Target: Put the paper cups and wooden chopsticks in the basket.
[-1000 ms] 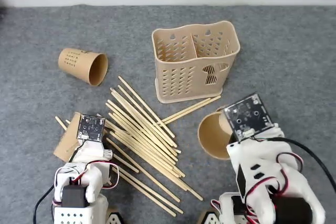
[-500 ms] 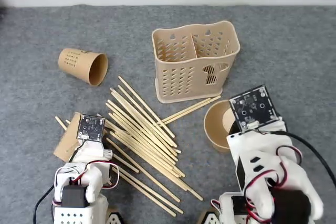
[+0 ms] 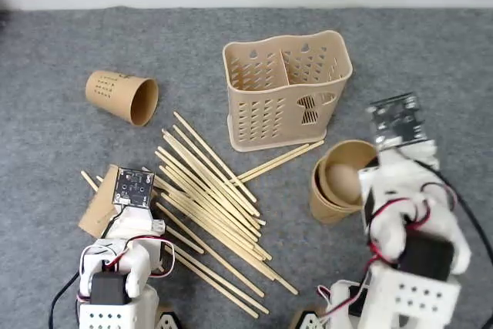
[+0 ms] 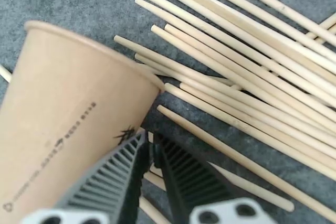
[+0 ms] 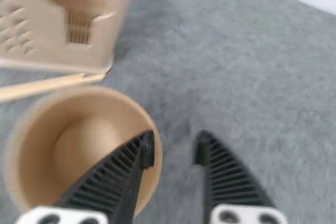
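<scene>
We find the right gripper (image 5: 173, 148), jaws narrowly parted, at the rim of an upright paper cup (image 3: 339, 182) near the basket (image 3: 285, 90); pick-up looks in hand, needing a firm pinch, then lift; left gripper (image 4: 151, 153) shut beside a toppled cup (image 4: 68, 129).

Tan perforated basket (image 3: 266, 105); brown paper cups (image 3: 122, 96); pale chopsticks (image 3: 208, 190); grey mat (image 3: 431, 59).

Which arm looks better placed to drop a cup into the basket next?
Probably right. The right gripper is open at the rim of the paper cup beside the basket; the left gripper is shut, farther from it.
</scene>
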You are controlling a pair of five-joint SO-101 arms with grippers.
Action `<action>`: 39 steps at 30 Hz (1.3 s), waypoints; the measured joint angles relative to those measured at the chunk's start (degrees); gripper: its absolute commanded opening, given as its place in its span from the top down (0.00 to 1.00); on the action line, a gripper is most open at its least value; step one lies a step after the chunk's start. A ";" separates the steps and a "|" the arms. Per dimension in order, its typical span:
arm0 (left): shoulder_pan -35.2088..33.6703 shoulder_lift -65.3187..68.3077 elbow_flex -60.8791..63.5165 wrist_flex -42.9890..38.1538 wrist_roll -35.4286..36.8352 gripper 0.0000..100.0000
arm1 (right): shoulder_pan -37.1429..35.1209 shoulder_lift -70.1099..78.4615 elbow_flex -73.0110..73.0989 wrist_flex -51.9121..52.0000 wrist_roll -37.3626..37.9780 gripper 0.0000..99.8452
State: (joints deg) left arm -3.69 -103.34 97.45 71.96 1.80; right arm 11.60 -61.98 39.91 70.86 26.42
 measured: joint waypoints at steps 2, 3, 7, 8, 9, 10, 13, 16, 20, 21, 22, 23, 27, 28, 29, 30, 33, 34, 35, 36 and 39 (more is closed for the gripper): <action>0.00 0.00 0.00 0.00 0.00 0.99 | 0.09 2.64 0.00 -1.32 1.41 0.97; 0.00 0.00 0.00 0.00 0.00 0.99 | 0.09 3.87 0.00 -1.67 2.11 0.97; 0.00 0.00 0.00 0.00 0.00 0.99 | 0.00 6.33 0.00 -2.29 3.08 0.91; 0.00 0.00 0.00 0.00 0.00 0.99 | 0.00 6.33 0.00 -2.37 3.16 0.89; 0.00 0.00 0.00 0.00 0.00 0.99 | 0.00 6.33 0.00 -2.37 3.34 0.86; 0.00 0.00 0.00 0.00 0.00 0.99 | 0.00 6.33 0.00 -2.37 3.34 0.83; 0.00 0.00 0.00 0.00 0.00 0.99 | 0.00 6.33 -0.79 -0.09 0.00 0.79; 0.00 0.00 0.00 0.00 0.00 0.99 | 0.00 6.33 -3.69 3.60 -4.31 0.79; 0.00 0.00 0.00 0.00 0.00 0.99 | -3.34 6.33 -5.71 8.18 -7.47 0.79; 0.00 0.00 0.00 0.00 0.00 0.99 | -4.40 6.33 -5.80 9.23 -7.74 0.79; 0.00 0.00 0.00 0.00 0.00 0.99 | -5.45 6.33 -5.80 10.37 -8.00 0.79; 0.00 0.00 0.00 0.00 0.00 0.99 | -6.24 6.33 -5.89 11.43 -8.00 0.79; 0.00 0.00 0.00 0.00 0.00 0.99 | -8.79 6.33 -5.89 14.24 -8.53 0.79; 0.00 0.00 0.00 0.00 0.00 0.99 | -8.88 6.33 -5.89 14.33 -9.05 0.79; 0.00 0.00 0.00 0.00 0.00 0.99 | -8.97 6.33 -5.89 14.33 -9.93 0.79; 0.00 0.00 -0.09 0.09 0.00 0.99 | -8.97 6.33 -5.89 14.33 -10.73 0.79; 0.00 0.00 -2.73 1.76 -0.53 0.99 | -9.05 6.33 -4.04 13.19 -12.22 0.79; -0.44 0.00 -4.31 2.29 -2.02 0.99 | -9.05 6.33 -2.73 12.40 -12.40 0.79; -1.32 0.00 -5.98 2.81 -3.60 0.99 | -9.05 6.33 -1.41 11.52 -12.48 0.79; -2.46 0.00 -7.74 3.34 -6.07 0.99 | -9.05 6.33 -0.18 10.64 -12.48 0.79; -6.07 0.00 -13.01 3.69 -14.77 0.99 | -9.05 6.33 2.29 8.79 -12.48 0.79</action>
State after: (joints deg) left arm -9.76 -103.34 84.44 75.65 -12.97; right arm 2.55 -55.65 42.20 79.65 13.93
